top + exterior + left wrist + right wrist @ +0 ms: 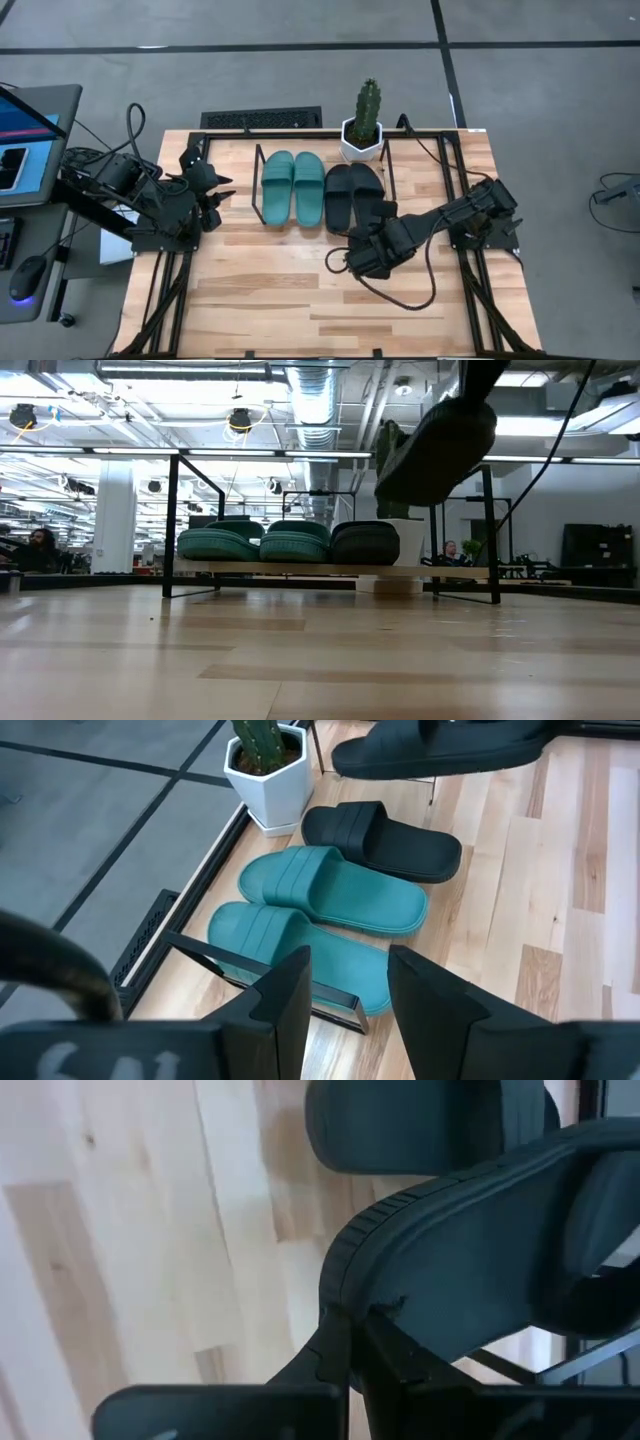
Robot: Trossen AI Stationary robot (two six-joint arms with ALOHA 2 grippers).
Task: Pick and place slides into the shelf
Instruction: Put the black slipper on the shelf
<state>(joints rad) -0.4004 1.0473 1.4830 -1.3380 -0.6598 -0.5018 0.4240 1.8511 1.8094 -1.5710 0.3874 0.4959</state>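
1. Right wrist view: the right gripper point(345, 1342) is seen clamped on the edge of the last black slide point(480, 1270), held aloft
2. The slide should be lowered level into the shelf's point(257, 170) free slot beside its black mate point(339, 196)
3. The left gripper point(212, 190), fingers apart, waits beside the shelf

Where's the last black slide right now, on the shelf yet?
Not yet: the second black slide hangs in the right pincer, lifted above the shelf at its right end, over the empty spot beside the black slide already placed.
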